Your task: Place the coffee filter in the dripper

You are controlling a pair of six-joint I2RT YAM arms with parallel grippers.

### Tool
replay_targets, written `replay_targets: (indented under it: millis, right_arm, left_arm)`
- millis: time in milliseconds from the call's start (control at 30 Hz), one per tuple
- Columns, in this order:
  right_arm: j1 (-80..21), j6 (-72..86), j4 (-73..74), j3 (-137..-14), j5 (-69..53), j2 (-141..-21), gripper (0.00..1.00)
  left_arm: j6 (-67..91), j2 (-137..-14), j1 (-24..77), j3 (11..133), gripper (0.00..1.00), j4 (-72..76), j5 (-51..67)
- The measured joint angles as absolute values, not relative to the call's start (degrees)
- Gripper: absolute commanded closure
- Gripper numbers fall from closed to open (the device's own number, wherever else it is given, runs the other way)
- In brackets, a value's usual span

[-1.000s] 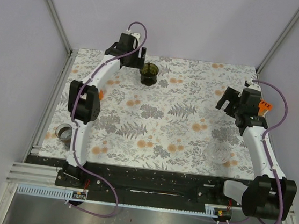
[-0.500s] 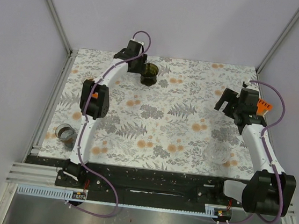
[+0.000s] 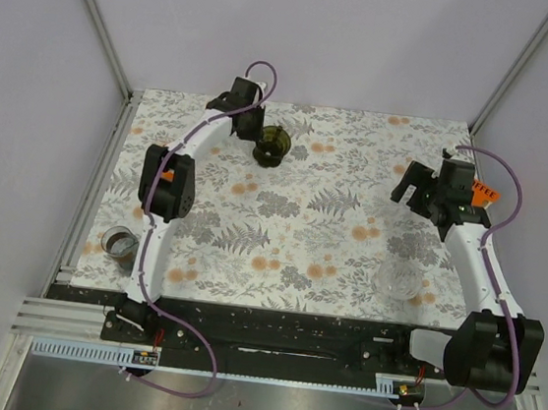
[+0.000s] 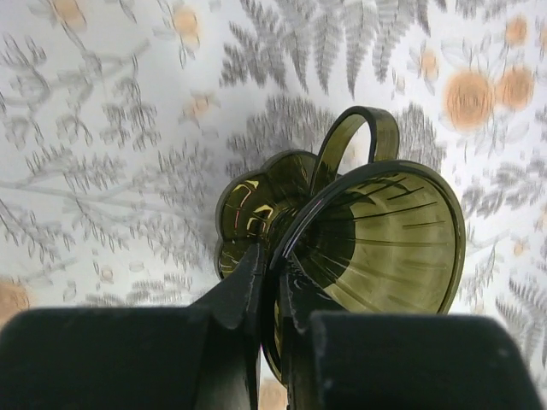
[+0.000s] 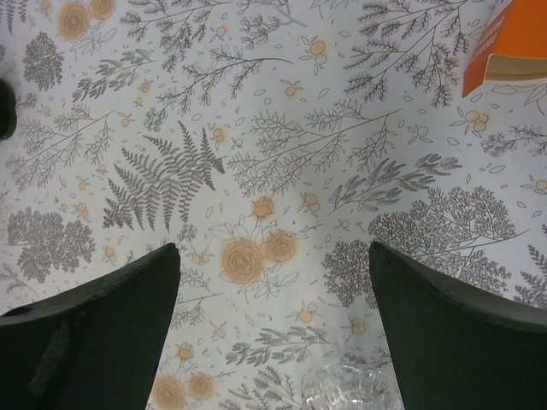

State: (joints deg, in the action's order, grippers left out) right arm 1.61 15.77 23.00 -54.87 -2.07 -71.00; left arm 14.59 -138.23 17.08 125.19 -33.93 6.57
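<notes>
The dripper (image 3: 273, 146) is dark olive, see-through, with a loop handle, and sits at the far middle-left of the floral table. In the left wrist view the dripper (image 4: 385, 231) is tilted, its ribbed mouth towards the camera and its base behind. My left gripper (image 4: 272, 265) is shut on the dripper's rim, one finger inside the cone and one outside; seen from above, the left gripper (image 3: 258, 132) is at the dripper's far-left side. My right gripper (image 3: 409, 189) hangs open over bare cloth at the right, and the right gripper (image 5: 272, 248) holds nothing. I cannot pick out the coffee filter.
An orange packet (image 3: 483, 194) lies by the right arm near the table's right edge, and the same orange packet (image 5: 513, 43) shows in the right wrist view. A clear crinkled item (image 3: 401, 279) rests at the near right. A small round container (image 3: 118, 243) stands at the near left edge.
My left gripper has closed on the dripper's rim, and the dripper has tipped and shifted slightly. The right arm has barely moved.
</notes>
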Motion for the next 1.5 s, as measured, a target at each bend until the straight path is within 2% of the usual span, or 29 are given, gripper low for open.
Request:
replay_targets:
  millis: [67,267,533,700,800,867,933,1033,1200,1300,1500]
  right_arm:
    - [1.6,16.0,25.8,-56.6,-2.8,-71.0,0.11]
    - [1.6,16.8,36.1,-63.1,-5.2,-70.8,0.14]
    - [1.6,16.4,46.3,-65.6,-2.4,-69.4,0.08]
    - [1.6,16.8,49.7,-65.6,-1.1,-69.4,0.08]
    - [1.6,18.0,51.5,-65.5,-1.7,-68.9,0.13]
    - [1.6,19.1,52.6,-65.2,-2.7,-67.8,0.21]
    - [1.6,20.9,53.3,-63.9,-4.7,-66.2,0.25]
    - [1.2,24.2,53.5,-60.9,-7.2,-64.3,0.25]
    - [-5.7,29.6,54.7,-55.4,-6.3,-64.5,0.21]
    - [-10.3,32.1,55.8,-54.6,-5.5,-65.3,0.2]
    - [-11.6,34.5,55.7,-53.1,-3.7,-65.8,0.21]
  left_arm:
    - [13.7,-135.4,16.9,120.7,1.0,-33.8,8.4]
    - [9.0,-127.3,16.0,108.5,1.0,-37.6,16.7]
    - [1.7,-117.2,15.7,91.7,1.0,-39.6,26.3]
    - [-3.0,-112.8,15.7,84.2,1.0,-39.4,31.0]
    - [-4.7,-110.8,15.7,80.6,1.0,-38.9,33.0]
    - [-5.4,-109.1,15.7,78.0,1.0,-37.6,33.6]
    - [-6.0,-107.3,15.7,75.4,0.97,-36.2,34.0]
    - [-6.4,-105.4,15.7,72.8,0.91,-34.8,34.1]
    - [-7.3,-102.5,15.9,69.0,0.8,-31.9,33.7]
    - [-7.6,-101.2,16.1,67.8,0.78,-31.2,33.7]
    - [-7.7,-100.6,16.5,67.8,0.79,-29.8,33.7]
